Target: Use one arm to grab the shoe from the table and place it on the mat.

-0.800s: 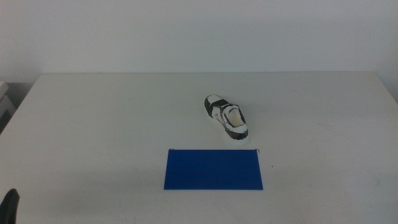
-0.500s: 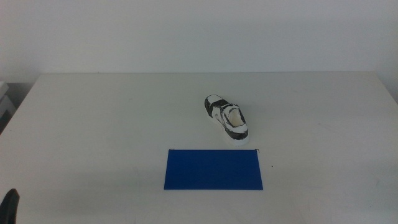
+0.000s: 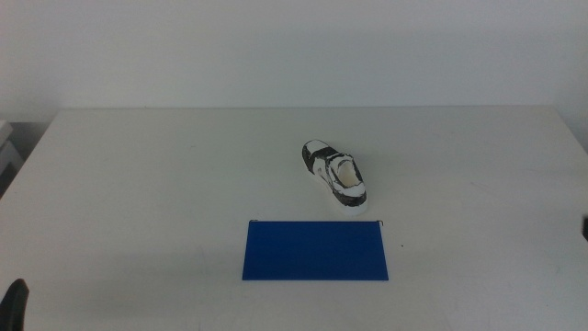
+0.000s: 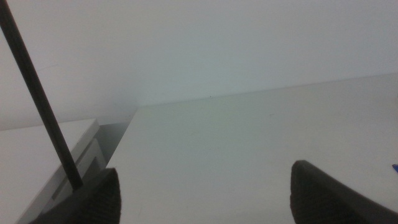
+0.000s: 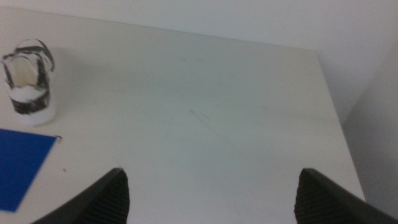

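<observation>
The shoe (image 3: 335,175), a small white sneaker with black panels, stands on the white table (image 3: 147,184) right of centre, toe toward the far side. The blue mat (image 3: 315,250) lies flat just in front of it, apart from it. My left gripper (image 3: 15,302) shows as a dark tip at the bottom left corner; in its wrist view its jaws (image 4: 205,173) are wide open and empty. My right gripper (image 5: 212,175) is open and empty, with the shoe (image 5: 27,81) and the mat's corner (image 5: 18,167) ahead of it and off to one side. A dark bit of the right arm (image 3: 585,228) shows at the right edge.
A white wall rises behind the table's far edge. A grey-white cabinet (image 3: 5,152) stands off the table's left side and also shows in the left wrist view (image 4: 43,155). The table's right edge (image 5: 336,118) runs near the right gripper.
A dark bit of the right arm has come into the middle view at the right edge. The shoe, the mat and the left gripper have not moved.
</observation>
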